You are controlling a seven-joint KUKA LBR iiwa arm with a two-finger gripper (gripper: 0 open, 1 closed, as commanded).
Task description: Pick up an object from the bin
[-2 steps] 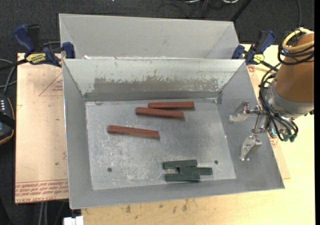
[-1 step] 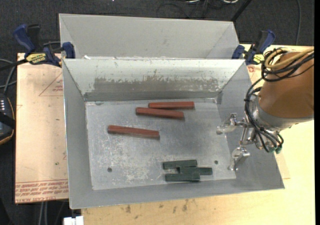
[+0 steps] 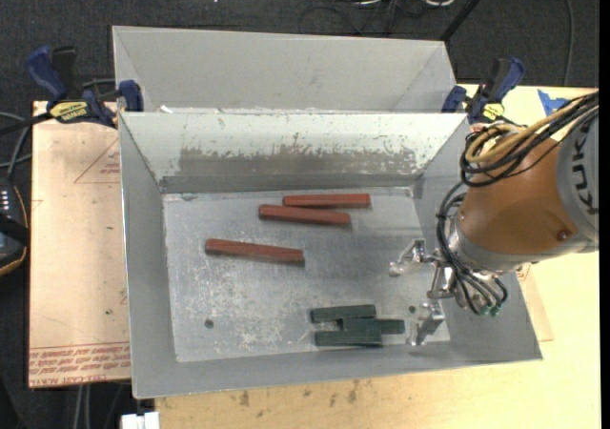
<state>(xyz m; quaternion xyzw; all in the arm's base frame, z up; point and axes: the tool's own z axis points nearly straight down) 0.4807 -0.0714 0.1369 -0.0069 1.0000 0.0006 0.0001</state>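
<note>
You'll find your gripper point(image 3: 420, 294) low over the right side of the grey bin point(image 3: 286, 146), near the front right corner. Its 2 metal fingers point(image 3: 411, 259) are spread apart, with nothing but bare floor between them, so the hand is released and empty. The nearest things are 3 dark green blocks lying bunched together on the front floor. The middle green block point(image 3: 362, 334) ends just beside the nearer finger, and the upper green block point(image 3: 343, 314) sits against it, a little further left. Judging by that position, one of these is your likeliest pick, though the fingers aren't round either yet. The bin also holds 3 reddish-brown sticks lying flat. The back stick point(image 3: 326, 200) and middle stick point(image 3: 305, 215) lie close together near the rear wall. The left stick point(image 3: 254, 251) lies alone, well apart from the gripper. Everything lies loose, with only the small heap of green blocks to crowd your approach.
</note>
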